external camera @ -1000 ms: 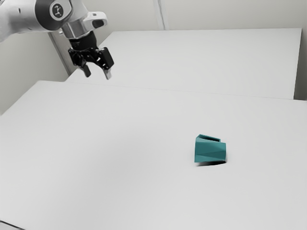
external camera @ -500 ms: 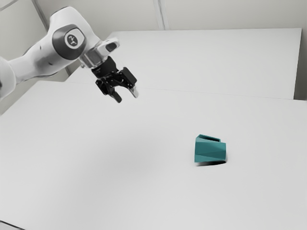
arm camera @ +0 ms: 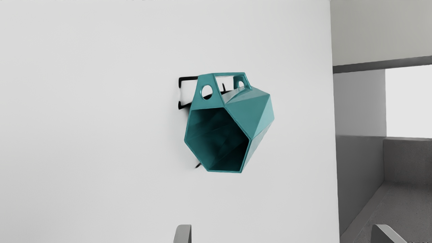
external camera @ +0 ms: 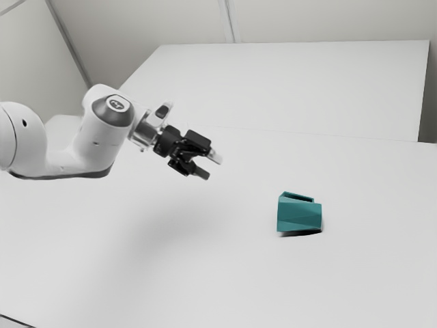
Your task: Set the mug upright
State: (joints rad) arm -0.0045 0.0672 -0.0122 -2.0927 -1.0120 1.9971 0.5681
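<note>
a teal, many-sided mug (external camera: 299, 214) lies on its side on a white table (external camera: 171, 266), its mouth (arm camera: 217, 140) facing the gripper (external camera: 212, 168) and its handle (arm camera: 203, 81) on the side away from the exterior view's camera. the gripper hangs above the table, toward the exterior view's left, well apart from the mug. the step in hand looks to be reaching the mug for a grasp. to do it well, the arm would best line up over the mug before coming down, with one finger on each side of the body or across one wall at the mouth, clear of the handle. a loose pinch on the slanted facets could slip or roll the mug, so a firm, even hold seems wise. then a small lift, a slow turn until the mouth points up, and the base set flat before letting go. the fingers (arm camera: 183, 234) are spread wide, with a broad gap between them; they hold nothing and touch nothing.
</note>
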